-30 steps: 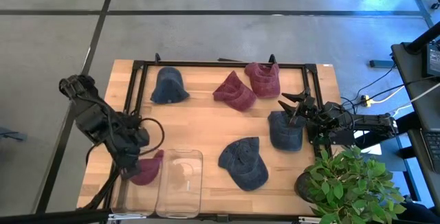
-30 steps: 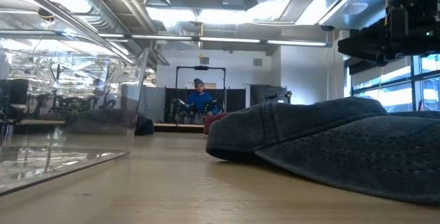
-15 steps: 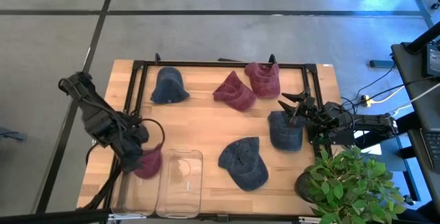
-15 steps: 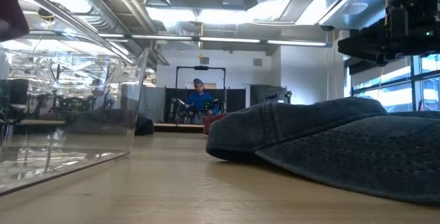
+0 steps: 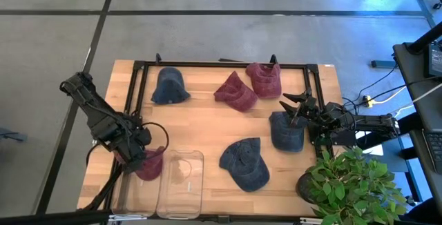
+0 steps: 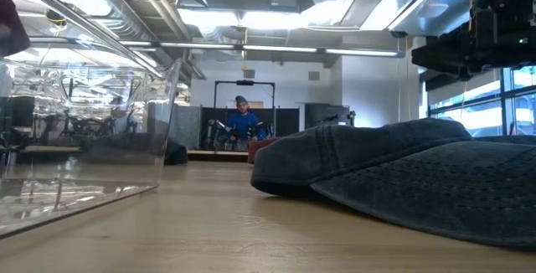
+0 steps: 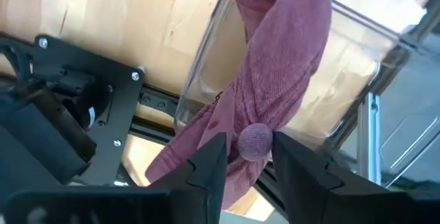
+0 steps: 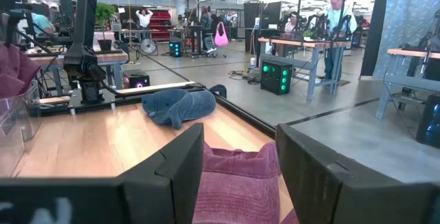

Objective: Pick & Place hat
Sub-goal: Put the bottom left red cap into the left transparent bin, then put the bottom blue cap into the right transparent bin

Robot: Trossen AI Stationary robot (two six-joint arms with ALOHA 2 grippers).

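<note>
A maroon hat [image 5: 148, 163] is seen hanging at the left claw [image 5: 135, 157], over the near-left part of the tabletop [image 5: 207, 125], right at the left rim of a clear plastic bin [image 5: 181, 183]. In the left wrist view the same hat [image 7: 275, 86] droops away from the left claw [image 7: 249, 157] towards the bin [image 7: 357, 66]; its small top button lies between the two fingers [image 7: 210, 165], and the cloth runs through the gap. The fingers are set a little apart with the fabric between them; whether the cloth is pinched or merely draped there cannot be told. In the low view a sliver of maroon [image 6: 10, 23] is visible high up behind the bin's wall [image 6: 92, 122].

The right claw [image 5: 298, 112] is held at the right side of the tabletop, over a dark blue hat [image 5: 286, 132]. Its fingers [image 8: 172, 169] are seen spread, with nothing gripped between them, and two maroon hats [image 5: 248, 85] and a blue one [image 5: 169, 87] lie farther along the far edge. Another dark blue cap [image 5: 245, 164] lies near the middle front, just beside the bin. A potted plant [image 5: 352, 183] stands at the near-right corner.
</note>
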